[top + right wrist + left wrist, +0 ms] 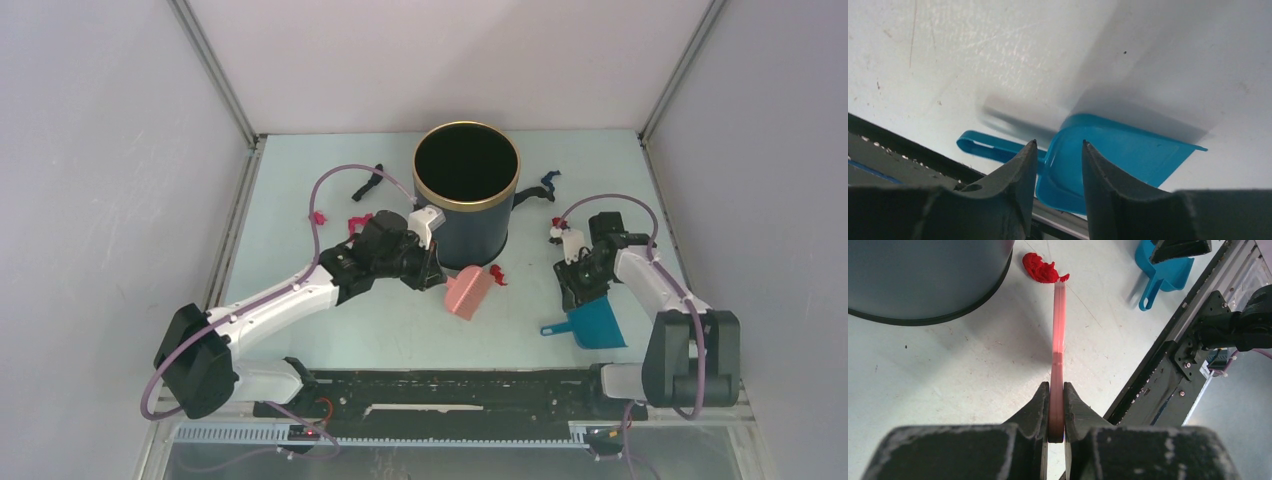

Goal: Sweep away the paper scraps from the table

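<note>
- Grey walls (100, 150) are enclosing the pale tabletop (300, 180).
- Left end effector (1056, 407) is pinching a pink brush (1059, 330), paper scraps (1040, 268) lying just ahead.
- Right end effector (1059, 145) is hovering narrowly parted over a dustpan (1128, 150).

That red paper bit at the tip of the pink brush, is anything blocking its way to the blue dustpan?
Nothing visible does. Only bare table lies between the red scrap at the pink brush's tip and the blue dustpan; the dark bin stands beside that path.
</note>
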You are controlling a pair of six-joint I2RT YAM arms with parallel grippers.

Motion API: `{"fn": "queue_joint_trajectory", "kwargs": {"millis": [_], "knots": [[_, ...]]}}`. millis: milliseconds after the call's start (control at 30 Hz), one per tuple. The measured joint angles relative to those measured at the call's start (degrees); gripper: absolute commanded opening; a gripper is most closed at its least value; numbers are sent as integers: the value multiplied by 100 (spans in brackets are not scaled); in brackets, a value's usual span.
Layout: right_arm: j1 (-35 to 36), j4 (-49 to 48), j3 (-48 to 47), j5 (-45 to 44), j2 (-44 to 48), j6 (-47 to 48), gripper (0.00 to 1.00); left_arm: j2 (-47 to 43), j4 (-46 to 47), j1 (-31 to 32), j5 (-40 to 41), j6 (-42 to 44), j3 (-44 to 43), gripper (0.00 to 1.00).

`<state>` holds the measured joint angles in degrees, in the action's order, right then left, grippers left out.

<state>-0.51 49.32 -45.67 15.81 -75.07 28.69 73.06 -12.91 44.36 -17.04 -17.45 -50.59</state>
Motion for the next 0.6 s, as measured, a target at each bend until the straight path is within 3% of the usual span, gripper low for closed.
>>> {"fn": "queue_joint_trajectory", "kwargs": {"millis": [600], "knots": [[378, -195, -2, -367, -608, -354, 22, 0, -122, 11, 66, 57, -68, 0]]}}
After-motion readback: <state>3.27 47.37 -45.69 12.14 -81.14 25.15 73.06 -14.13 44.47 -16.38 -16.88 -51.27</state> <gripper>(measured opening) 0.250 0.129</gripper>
